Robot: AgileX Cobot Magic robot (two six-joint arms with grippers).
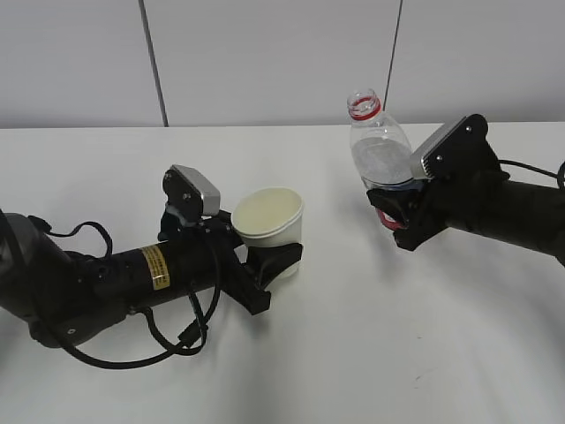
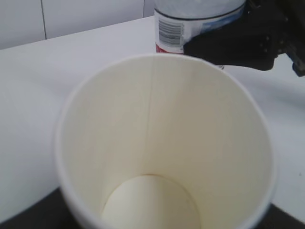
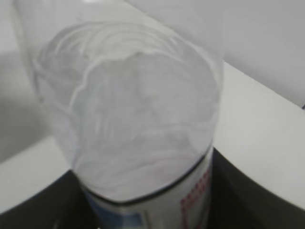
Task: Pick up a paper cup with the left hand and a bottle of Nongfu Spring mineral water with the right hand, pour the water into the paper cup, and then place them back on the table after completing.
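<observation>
A white paper cup (image 1: 270, 225) stands upright in my left gripper (image 1: 269, 256), which is shut on it low on the table (image 1: 353, 353). In the left wrist view the cup (image 2: 162, 157) fills the frame and its inside looks dry. My right gripper (image 1: 395, 212) is shut on the label of a clear water bottle (image 1: 378, 146) with a red neck ring and no cap. The bottle is tilted, to the right of the cup and apart from it. Water shows inside it in the right wrist view (image 3: 128, 109). The bottle's label shows behind the cup in the left wrist view (image 2: 190, 24).
The white table stretches around both arms. A grey panelled wall (image 1: 265, 62) stands behind the far edge. Black cables (image 1: 150, 344) loop under the left arm.
</observation>
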